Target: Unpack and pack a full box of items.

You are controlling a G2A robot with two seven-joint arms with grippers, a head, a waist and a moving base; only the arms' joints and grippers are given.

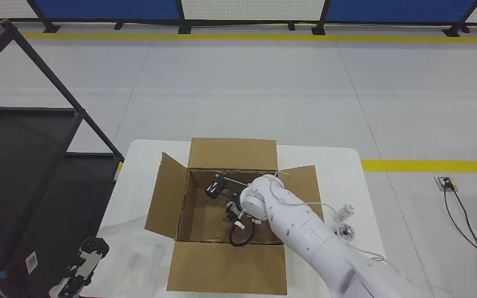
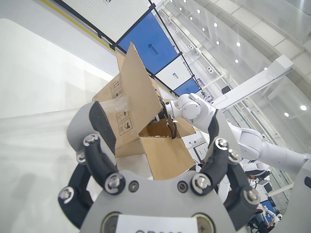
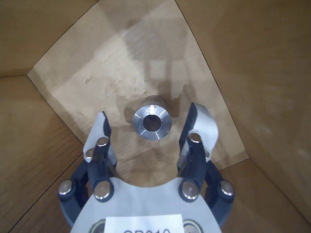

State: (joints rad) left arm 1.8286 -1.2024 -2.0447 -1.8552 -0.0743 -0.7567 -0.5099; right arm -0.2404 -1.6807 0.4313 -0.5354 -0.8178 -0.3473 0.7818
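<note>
— The left pincer (image 2: 155, 113)?
— Spread wide, holding nothing, by the table's (image 1: 141, 171) near left edge, apart from the box (image 1: 227, 153).
— And the right pincer (image 3: 148, 110)?
— Down inside the box, parted either side of a steel cylinder (image 3: 152, 133) standing on the cardboard floor, touching neither finger.

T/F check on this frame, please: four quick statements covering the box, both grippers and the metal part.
1. The brown cardboard box has its flaps open. True.
2. The right gripper is shut on the hollow silver metal cylinder. False: its fingers are open, one on each side of the cylinder, not touching it.
3. The cylinder stands on end on the box floor. True.
4. The left gripper is inside the box. False: it is outside the box, open and empty.
</note>
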